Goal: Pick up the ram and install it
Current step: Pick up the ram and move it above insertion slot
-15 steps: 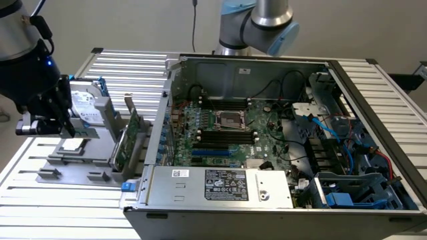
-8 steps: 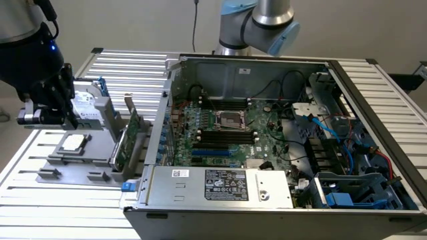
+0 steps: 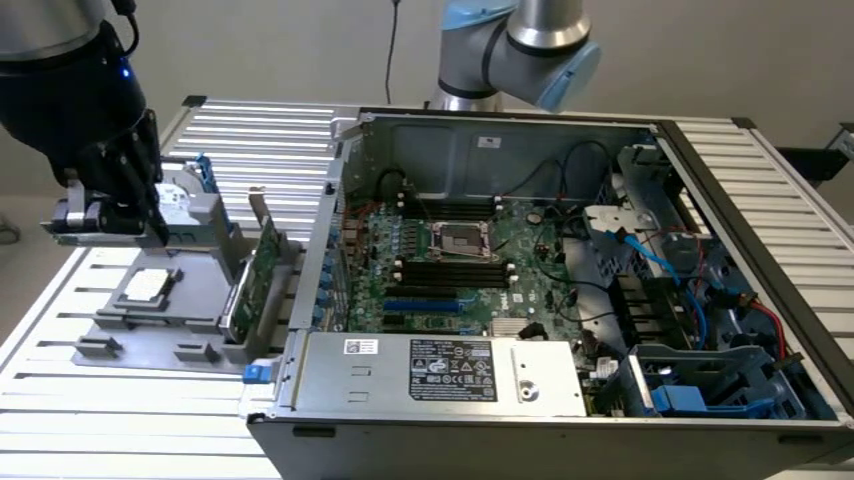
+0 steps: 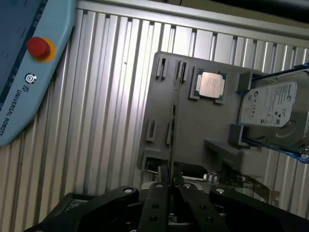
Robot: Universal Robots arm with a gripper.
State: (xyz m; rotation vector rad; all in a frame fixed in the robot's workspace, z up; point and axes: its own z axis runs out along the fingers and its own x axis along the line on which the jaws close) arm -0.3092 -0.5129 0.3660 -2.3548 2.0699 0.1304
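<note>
Your gripper [image 4: 170, 176] is closed on the ram [image 4: 171, 140]. In the wrist view you see the stick edge-on, as a thin dark line pinched between the two fingers [image 4: 162, 186], so its chips and label are hidden from you. Its far end runs out over the gray fixture tray [image 4: 193, 125] toward a pair of narrow slots. You cannot tell whether that end is clear of the tray or touching it.

In the exterior view the gripper [image 3: 134, 210] hangs over the tray [image 3: 134, 335] at the exterior view's left, just beside the hard drive [image 3: 187, 212]. The ram shows there as a thin strip under the dark fingers, sticking out past them to the left.

On the tray lie a processor [image 4: 211, 86] and the hard drive [image 4: 273, 110], whose far side is cut off at the frame edge. A green expansion card [image 3: 254, 285] stands on edge at the tray's right end, next to the open computer case [image 3: 481, 150].

Inside the case, the motherboard [image 3: 534, 290] shows its black memory slots [image 3: 454, 270]. Whether any slot is filled is hard to judge. The power supply [image 3: 441, 370] covers the board's near edge. A teach pendant [image 4: 24, 82] with a red button [image 4: 38, 47] rests on the slatted table [image 4: 111, 96], partly out of frame.
</note>
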